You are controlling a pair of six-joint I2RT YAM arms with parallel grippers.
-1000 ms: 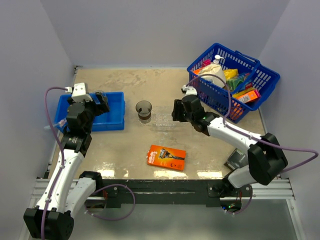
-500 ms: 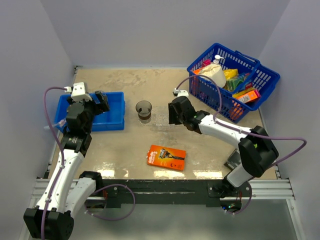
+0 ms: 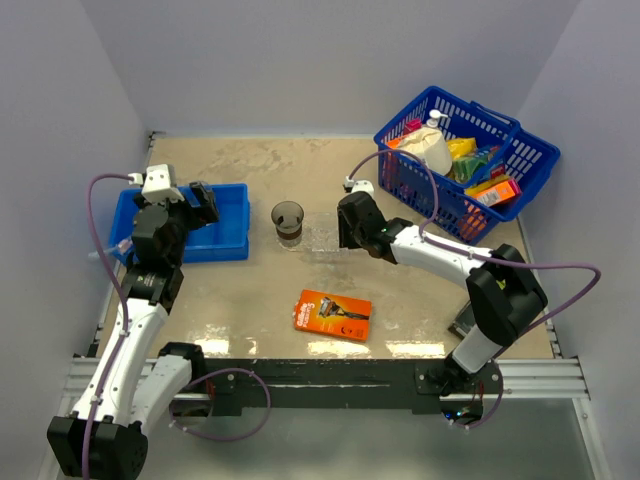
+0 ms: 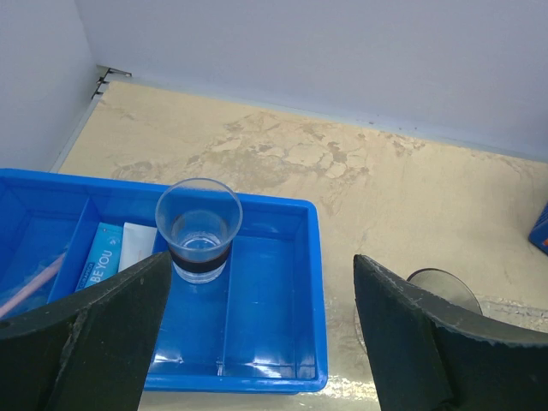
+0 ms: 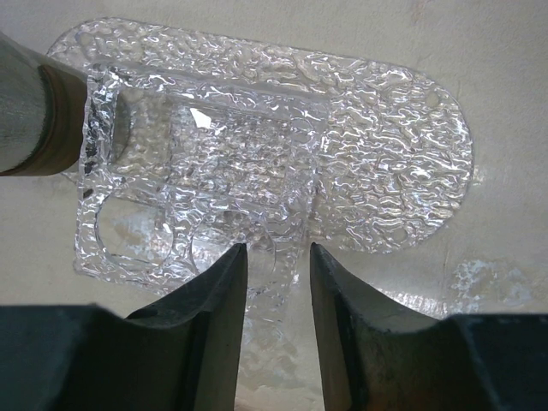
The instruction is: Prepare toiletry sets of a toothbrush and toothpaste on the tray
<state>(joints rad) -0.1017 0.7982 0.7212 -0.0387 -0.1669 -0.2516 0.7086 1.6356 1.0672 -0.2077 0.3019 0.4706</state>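
Though can't tell if actually pinching yet, seeing right gripper (image 5: pixel 276 257) at a narrow gap astride the rim of the tray (image 5: pixel 385 154); left gripper (image 4: pixel 261 270) well left of it, wide open, empty.

Each arm (image 3: pixel 130 330) has white links (image 3: pixel 450 262), black joints (image 3: pixel 505 305) and a purple cable (image 3: pixel 100 215).

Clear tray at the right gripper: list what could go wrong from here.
1. The right gripper straddles the thin right-hand rim of the tray; a pinch there might slip off or shove it.
2. The brown cup stands at the tray's left end; dragging the tray may topple it.
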